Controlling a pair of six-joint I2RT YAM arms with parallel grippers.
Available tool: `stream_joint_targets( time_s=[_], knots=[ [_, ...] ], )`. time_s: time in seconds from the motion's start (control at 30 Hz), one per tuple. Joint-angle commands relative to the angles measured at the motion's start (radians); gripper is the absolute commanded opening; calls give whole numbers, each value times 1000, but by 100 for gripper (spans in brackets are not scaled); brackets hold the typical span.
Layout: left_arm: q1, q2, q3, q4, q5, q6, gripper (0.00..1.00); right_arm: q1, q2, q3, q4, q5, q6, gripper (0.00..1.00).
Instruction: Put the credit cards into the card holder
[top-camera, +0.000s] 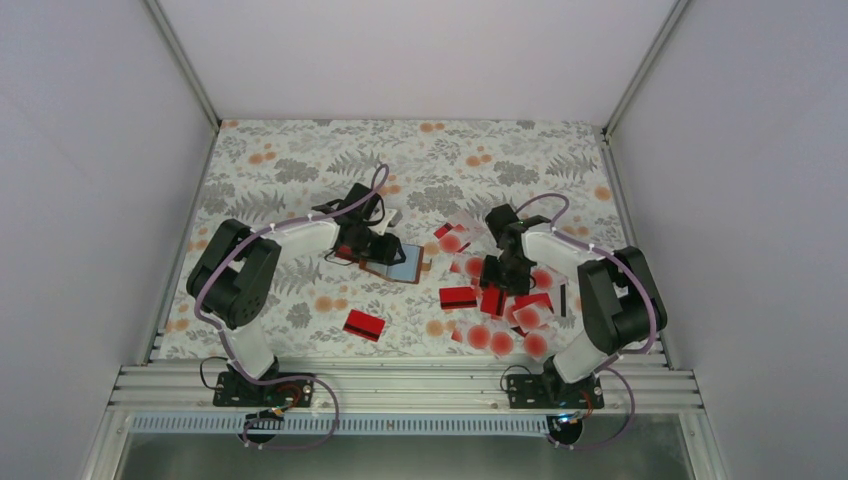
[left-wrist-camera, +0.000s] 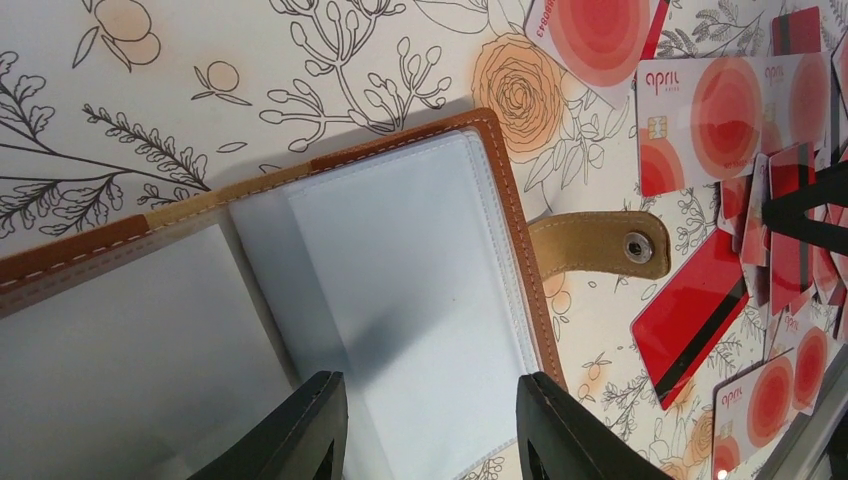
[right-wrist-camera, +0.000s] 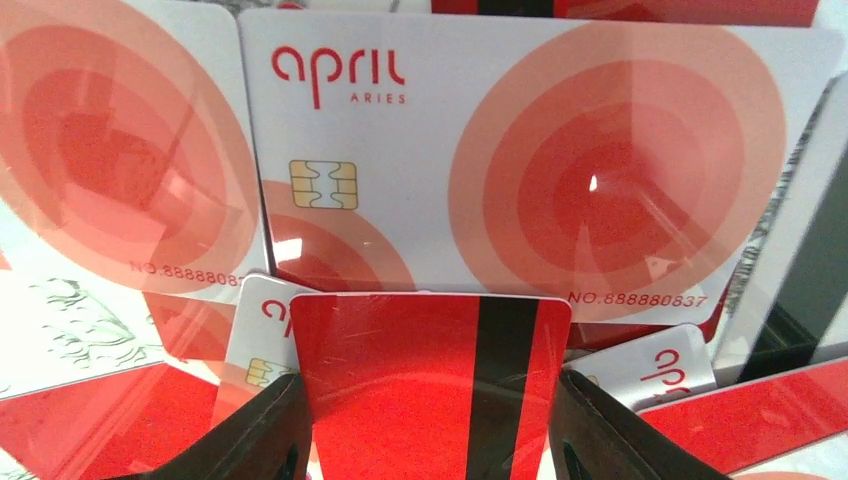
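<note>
Conceivably the glossy red striped card (right-wrist-camera: 430, 390) clamped by its edges in the right jaws could slip free, and the card holder (left-wrist-camera: 400, 260), lying open on the desk (left-wrist-camera: 300, 60) beneath the spread, empty left jaws, could skid.

Left gripper (top-camera: 372, 243) hangs over the open card holder (top-camera: 402, 263) (pale blue inside showing). Right gripper (top-camera: 497, 272) is low among the scattered credit cards (top-camera: 490, 335). One lone red card (top-camera: 364, 325) lies well apart, nearer the left arm.
</note>
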Motion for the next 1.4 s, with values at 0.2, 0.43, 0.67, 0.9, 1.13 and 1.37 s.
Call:
stream_joint_targets(
  time_s=[0.2,0.43,0.67,0.9,1.13,1.37],
  knots=[
    [-1,-27,8,16,15,-28,44,4,-10,90,73,-169,-11,46],
    [1,-57,-2,60,73,-19,43,3,6,149,92,-233,0,46],
    [22,-73,-59,179,253,-4,44,10,93,226,132,-307,18,45],
    [46,-90,-111,295,374,-11,45,26,148,294,169,-366,55,45],
    [49,-86,-114,331,410,-15,45,48,202,357,166,-383,83,46],
    [50,-88,-108,350,404,-44,45,75,243,418,166,-379,122,46]
  ],
)
